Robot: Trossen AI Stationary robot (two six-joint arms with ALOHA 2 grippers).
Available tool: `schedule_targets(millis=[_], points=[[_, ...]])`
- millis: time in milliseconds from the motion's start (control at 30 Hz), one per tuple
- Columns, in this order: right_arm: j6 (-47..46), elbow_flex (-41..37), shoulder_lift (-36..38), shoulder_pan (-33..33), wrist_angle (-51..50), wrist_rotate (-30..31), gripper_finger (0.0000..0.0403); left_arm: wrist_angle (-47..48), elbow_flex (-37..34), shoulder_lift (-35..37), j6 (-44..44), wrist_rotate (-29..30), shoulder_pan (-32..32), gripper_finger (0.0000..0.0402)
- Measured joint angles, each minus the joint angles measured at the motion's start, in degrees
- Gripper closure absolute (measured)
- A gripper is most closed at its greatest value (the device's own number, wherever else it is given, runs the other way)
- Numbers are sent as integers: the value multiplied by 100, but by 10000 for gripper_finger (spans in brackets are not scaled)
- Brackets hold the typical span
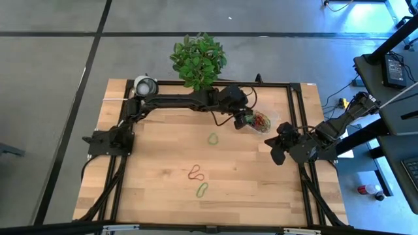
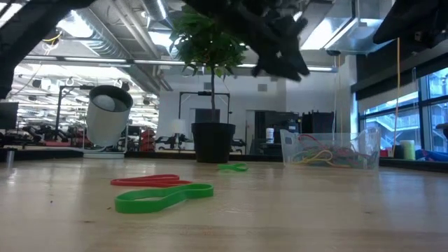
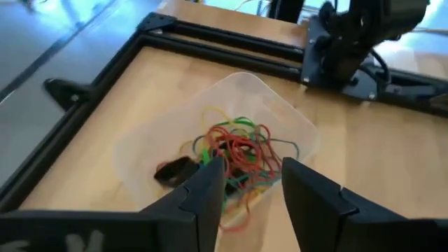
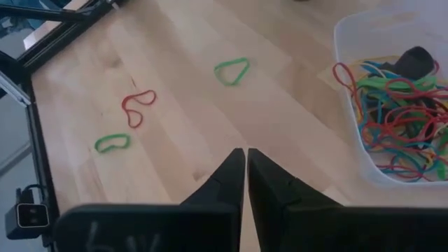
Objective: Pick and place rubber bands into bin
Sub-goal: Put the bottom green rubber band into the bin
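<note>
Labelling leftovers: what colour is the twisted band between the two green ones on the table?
Red, clearest in the right wrist view.

Counter [image 1: 163, 170]: pale wood planks with light grain, framed by black rails. Loose rubber bands on it: one red [image 1: 196, 173], one bright green [image 1: 202, 190], one paler green [image 1: 213, 138]. Bin [image 4: 353, 42]: clear plastic, holding a tangle of red, green, yellow and blue bands [image 3: 241, 150] plus a dark piece. Both arms black; left pincer [image 3: 252, 185] and right pincer [image 4: 245, 168] black. Plant [image 1: 198, 60]: green leaves, black pot [image 2: 213, 142]. Round object [image 1: 145, 85]: white and grey
</note>
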State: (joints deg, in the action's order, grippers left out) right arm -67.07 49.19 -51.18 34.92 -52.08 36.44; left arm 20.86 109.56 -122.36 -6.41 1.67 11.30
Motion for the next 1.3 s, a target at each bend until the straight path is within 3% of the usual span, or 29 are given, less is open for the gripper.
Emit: schedule_targets(millis=[133, 367, 533, 700, 867, 1033, 1300], points=[[32, 0, 0, 0, -2, -2, 379, 542, -4, 370, -603, 168, -193, 284], [303, 0, 0, 0, -6, -4, 379, 510, -780, 650, -780, -554, -692, 374], [396, 0, -21, -2, -2, 2, 379, -349, -1867, 839, -1323, -616, -1251, 399], [1355, 0, -301, -4, 361, -59, 387, -1643, -3343, 1586, -1790, 108, -1869, 400], [2659, 2, -1144, -243, 1723, -473, 397, -2032, -4738, 2598, -2118, 1005, -2407, 400], [3882, 2, -2387, -620, 3244, -1136, 394, -2086, -5792, 3587, -2294, 1473, -2887, 400], [4374, 15, -4144, -1037, 5273, -2162, 370, -2071, -7015, 4935, -2485, 1606, -3441, 400]])
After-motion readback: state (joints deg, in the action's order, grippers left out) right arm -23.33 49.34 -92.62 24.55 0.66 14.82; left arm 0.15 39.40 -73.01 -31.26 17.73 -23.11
